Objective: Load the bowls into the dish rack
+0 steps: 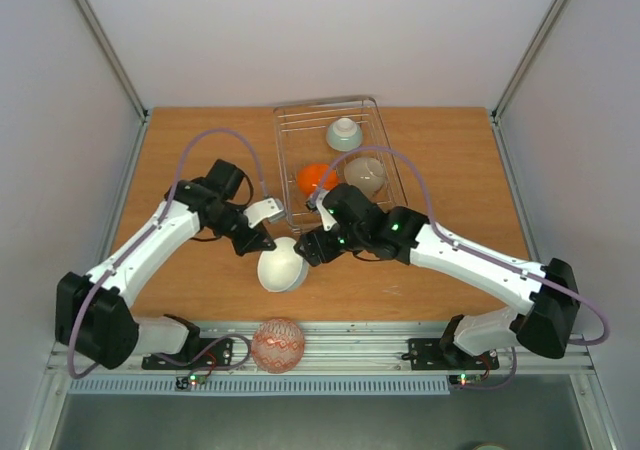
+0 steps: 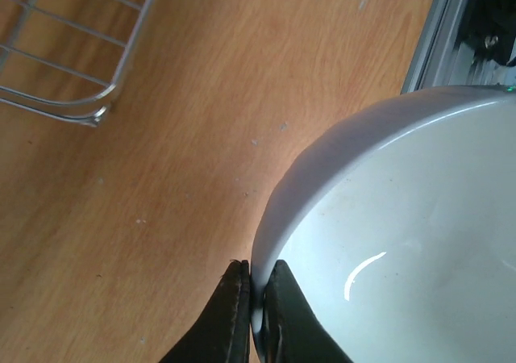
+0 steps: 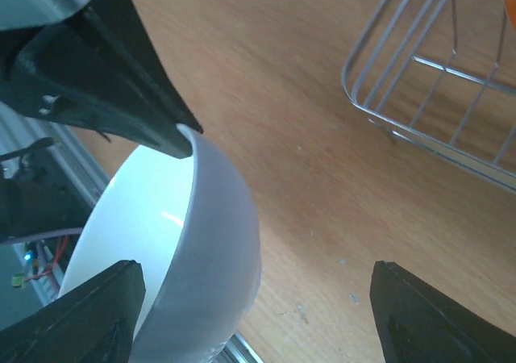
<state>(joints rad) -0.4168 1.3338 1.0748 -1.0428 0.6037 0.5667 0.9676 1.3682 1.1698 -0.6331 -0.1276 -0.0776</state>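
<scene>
Left gripper [image 2: 256, 286] is pinched tight on the rim of the white bowl [image 1: 283, 268]. The bowl is tipped on its side just in front of the dish rack [image 1: 300, 140], by its near-left corner, and I can't tell if it touches the table [image 1: 450, 170]. Right gripper [image 3: 256, 266] is spread wide beside that bowl, holding nothing, and its wrist sits over the rack's front edge. In the rack are an orange bowl [image 1: 314, 177], a beige bowl [image 1: 365, 175] and a pale bowl [image 1: 344, 133] flipped over. A red-patterned bowl [image 1: 277, 344] sits on the metal rail [image 1: 380, 340] between the arm bases.
</scene>
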